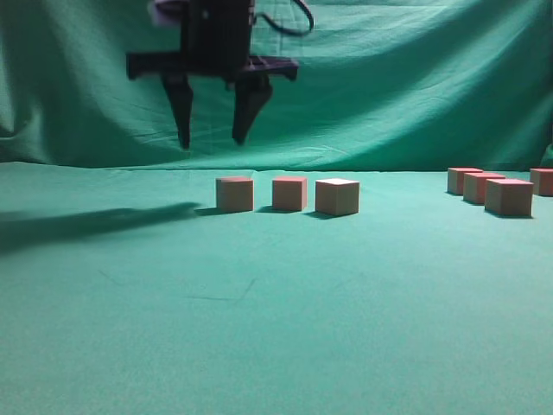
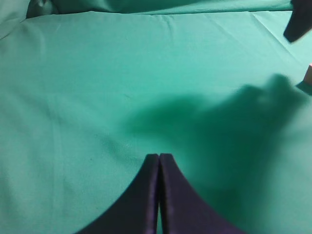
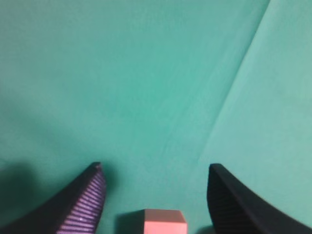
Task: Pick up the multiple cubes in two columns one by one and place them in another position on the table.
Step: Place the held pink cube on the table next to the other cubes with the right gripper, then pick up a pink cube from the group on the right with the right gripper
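Note:
Three cubes stand in a row mid-table on the green cloth table. Several more cubes are grouped at the far right. My right gripper hangs open in the air above the leftmost cube of the row, holding nothing. In the right wrist view one cube lies on the cloth below the right gripper, between its spread fingers. My left gripper is shut and empty over bare cloth. A sliver of a cube shows at that view's right edge.
Green cloth rises as a draped backdrop behind the table. A long arm shadow lies across the left of the cloth. The right gripper's dark finger pokes into the top right of the left wrist view.

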Robot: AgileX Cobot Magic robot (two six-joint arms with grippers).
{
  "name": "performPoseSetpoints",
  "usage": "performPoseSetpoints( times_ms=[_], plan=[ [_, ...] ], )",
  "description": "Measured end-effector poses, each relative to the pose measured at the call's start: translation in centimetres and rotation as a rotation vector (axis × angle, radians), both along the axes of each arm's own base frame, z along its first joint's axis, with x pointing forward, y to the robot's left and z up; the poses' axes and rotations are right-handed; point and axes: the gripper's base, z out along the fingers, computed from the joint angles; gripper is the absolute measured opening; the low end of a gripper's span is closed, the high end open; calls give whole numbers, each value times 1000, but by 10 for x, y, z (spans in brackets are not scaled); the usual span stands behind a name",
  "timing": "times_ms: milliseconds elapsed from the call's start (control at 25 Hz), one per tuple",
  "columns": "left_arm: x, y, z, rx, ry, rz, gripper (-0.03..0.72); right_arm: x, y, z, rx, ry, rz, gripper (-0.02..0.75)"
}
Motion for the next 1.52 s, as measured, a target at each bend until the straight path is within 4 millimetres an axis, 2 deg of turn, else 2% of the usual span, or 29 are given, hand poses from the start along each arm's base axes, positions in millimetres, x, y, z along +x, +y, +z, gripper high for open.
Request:
performPoseSetpoints(
  times_ms=[120, 240, 440, 600, 760, 880, 1040, 1200, 1320, 1520],
  plan=[
    [0, 0, 0, 0, 0, 0, 0, -1, -3, 32, 25, -42, 7, 398],
    [0, 0, 0, 0, 0, 0, 0, -3, -17, 70, 67, -98, -6, 398],
    [0, 0, 0, 0, 0, 0, 0, -8, -71, 153, 152, -224, -46, 398],
    [0, 0, 0, 0, 0, 0, 0, -27, -121, 215, 243, -302, -75, 398],
    [0, 0, 0, 0, 0, 0, 0, -59, -168, 248, 235, -324, -116, 398],
    [0, 0, 0, 0, 0, 0, 0, -77, -205, 245, 192, -281, -182, 398],
    [0, 0, 0, 0, 0, 0, 0, -95, -252, 221, 109, -187, -293, 398],
    [0, 0, 0, 0, 0, 0, 0, -104, -294, 180, 47, -67, -423, 398],
    [0, 0, 0, 0, 0, 0, 0, -101, -322, 142, 28, -6, -523, 398],
    [0, 0, 0, 0, 0, 0, 0, -96, -349, 75, 9, 80, -600, 398]
  ],
)
